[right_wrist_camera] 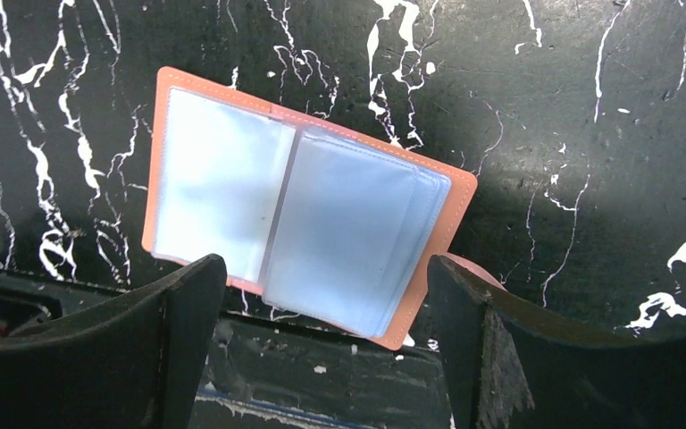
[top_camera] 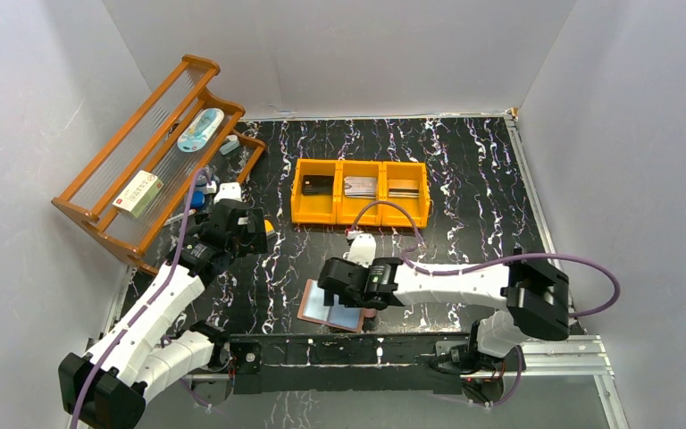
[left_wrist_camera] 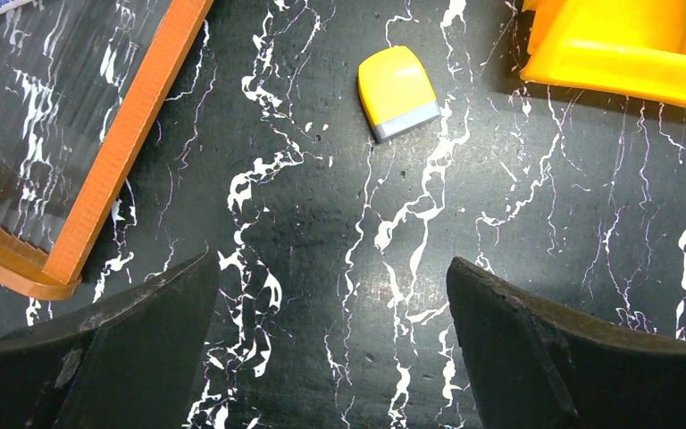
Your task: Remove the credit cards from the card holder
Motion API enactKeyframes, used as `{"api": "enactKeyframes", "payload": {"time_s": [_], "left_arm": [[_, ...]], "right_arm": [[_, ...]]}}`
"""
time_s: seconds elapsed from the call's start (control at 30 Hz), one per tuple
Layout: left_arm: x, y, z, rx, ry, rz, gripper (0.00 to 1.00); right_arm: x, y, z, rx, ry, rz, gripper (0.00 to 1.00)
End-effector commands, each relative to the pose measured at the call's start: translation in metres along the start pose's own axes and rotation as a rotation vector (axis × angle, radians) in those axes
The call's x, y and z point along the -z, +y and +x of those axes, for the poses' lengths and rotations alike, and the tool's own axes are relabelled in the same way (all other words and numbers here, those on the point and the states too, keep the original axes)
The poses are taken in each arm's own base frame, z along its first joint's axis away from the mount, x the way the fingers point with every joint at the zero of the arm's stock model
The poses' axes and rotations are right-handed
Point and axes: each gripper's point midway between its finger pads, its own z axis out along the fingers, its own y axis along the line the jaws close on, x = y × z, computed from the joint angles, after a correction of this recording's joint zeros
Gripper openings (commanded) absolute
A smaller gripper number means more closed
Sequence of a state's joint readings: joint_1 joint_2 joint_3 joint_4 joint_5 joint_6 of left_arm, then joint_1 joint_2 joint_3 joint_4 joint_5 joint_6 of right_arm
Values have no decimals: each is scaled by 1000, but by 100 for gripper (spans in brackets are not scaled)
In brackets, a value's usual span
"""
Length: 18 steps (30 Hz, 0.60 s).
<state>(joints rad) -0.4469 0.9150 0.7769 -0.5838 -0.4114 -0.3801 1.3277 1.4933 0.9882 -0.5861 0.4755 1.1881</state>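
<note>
The card holder (top_camera: pixel 329 309) lies open on the black marble table near the front edge, salmon-pink outside with pale blue lining. In the right wrist view the card holder (right_wrist_camera: pixel 304 219) shows its slots face up, with no card visible in them. Its snap tab (right_wrist_camera: pixel 484 268) sticks out at the right. My right gripper (top_camera: pixel 330 284) is open and empty just above it, and its fingers straddle the holder's near edge in the right wrist view (right_wrist_camera: pixel 326 281). Credit cards, one dark (top_camera: pixel 318 185) and two grey (top_camera: pixel 360 186) (top_camera: pixel 402 188), lie in the orange tray. My left gripper (top_camera: pixel 262 234) is open and empty over bare table, as its wrist view (left_wrist_camera: pixel 332 273) shows.
The orange three-compartment tray (top_camera: pixel 357 217) stands mid-table; its corner shows in the left wrist view (left_wrist_camera: pixel 625 58). A small yellow-and-white block (left_wrist_camera: pixel 397 92) lies ahead of the left gripper. A wooden rack (top_camera: pixel 134 152) with several items stands at the back left. A metal rail (top_camera: pixel 366 349) runs along the front edge.
</note>
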Motion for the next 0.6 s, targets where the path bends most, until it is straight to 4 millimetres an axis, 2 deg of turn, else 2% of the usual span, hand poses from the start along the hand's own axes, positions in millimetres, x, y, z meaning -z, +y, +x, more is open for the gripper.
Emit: {"api": "enactKeyframes", "payload": {"time_s": [0.0,0.13,0.57], "left_arm": [[8,7,-12,27,-36,-27,99],[7,5,-11,26,-30,-20,98],[5,3,-8,19,-10,-17,98]], "right_arm": [[-2,13,-9,-56,-49,25,91],[-12,15,0,-58,-23,53,89],[-40,-12,33,-4,51,244,87]]}}
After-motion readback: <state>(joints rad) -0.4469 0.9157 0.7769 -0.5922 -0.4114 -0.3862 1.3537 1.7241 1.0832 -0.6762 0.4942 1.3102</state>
